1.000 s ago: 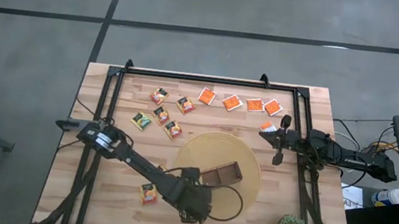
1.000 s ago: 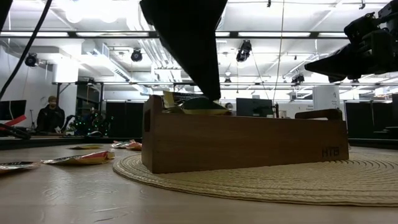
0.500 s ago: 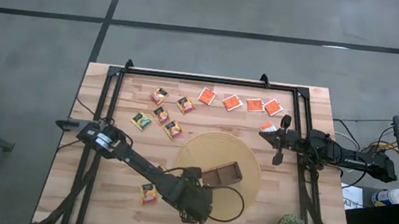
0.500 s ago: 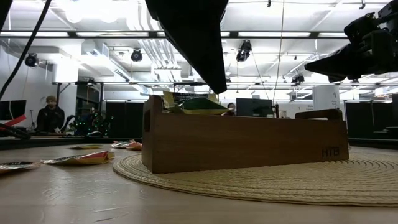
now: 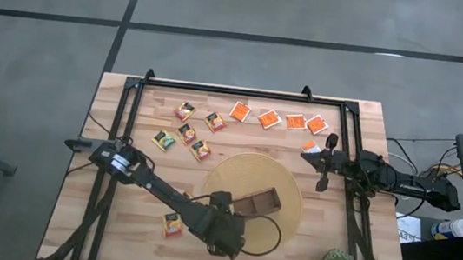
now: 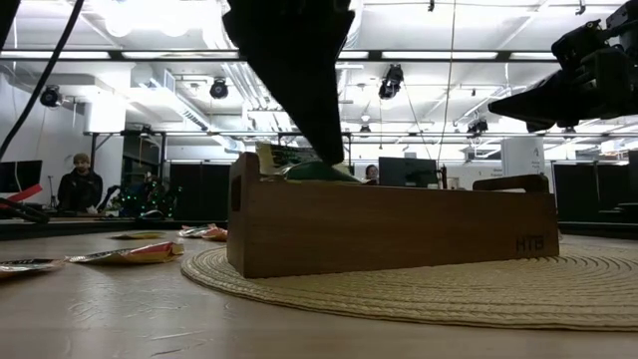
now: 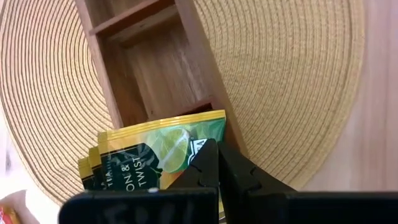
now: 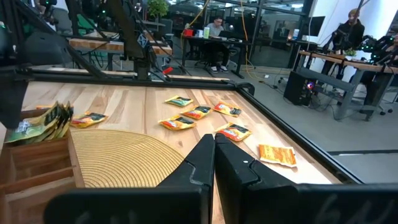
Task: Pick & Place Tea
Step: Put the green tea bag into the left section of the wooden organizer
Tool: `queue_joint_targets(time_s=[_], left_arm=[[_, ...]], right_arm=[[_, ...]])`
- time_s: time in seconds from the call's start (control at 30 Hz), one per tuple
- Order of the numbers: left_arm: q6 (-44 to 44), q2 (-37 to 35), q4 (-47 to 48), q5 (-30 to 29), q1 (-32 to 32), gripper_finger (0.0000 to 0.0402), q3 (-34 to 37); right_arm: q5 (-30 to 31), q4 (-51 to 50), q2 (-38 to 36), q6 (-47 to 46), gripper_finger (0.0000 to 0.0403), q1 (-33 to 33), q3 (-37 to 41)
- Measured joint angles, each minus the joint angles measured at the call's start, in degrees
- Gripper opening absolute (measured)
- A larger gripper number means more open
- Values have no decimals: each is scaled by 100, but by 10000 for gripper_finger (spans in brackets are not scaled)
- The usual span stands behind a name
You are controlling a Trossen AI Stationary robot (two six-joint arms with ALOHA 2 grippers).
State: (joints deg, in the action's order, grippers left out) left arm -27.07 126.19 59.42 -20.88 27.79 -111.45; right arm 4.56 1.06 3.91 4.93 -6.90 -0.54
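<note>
My left gripper is over the end compartment of the wooden tray, jaws closed with nothing between them as far as I can see. Its tip sits right against the stack of green-and-yellow tea bags standing in that compartment. From table height, those bags poke up above the tray's wall.

My worry is that stack: the bags stand on edge, so if I pull the gripper away sideways I could drag one out over the wall or tip the lot onto the woven mat. A straight lift looks safer.

The right gripper waits near the far right of the table, jaws closed and empty, just beside an orange tea bag. More tea bags lie loose on the table beyond the mat, and one lies near the left arm, where a careless swing could sweep it off.
</note>
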Motion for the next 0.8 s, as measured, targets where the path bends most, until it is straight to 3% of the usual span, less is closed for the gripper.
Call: queue_joint_targets(time_s=[0.6,0.8], left_arm=[[-291,0,-57,46,-46,0,224],[-309,-1,-445,340,-146,0,608]], right_arm=[[-1,0,-1,0,8,1,-1],[1,0,-1,0,8,1,0]])
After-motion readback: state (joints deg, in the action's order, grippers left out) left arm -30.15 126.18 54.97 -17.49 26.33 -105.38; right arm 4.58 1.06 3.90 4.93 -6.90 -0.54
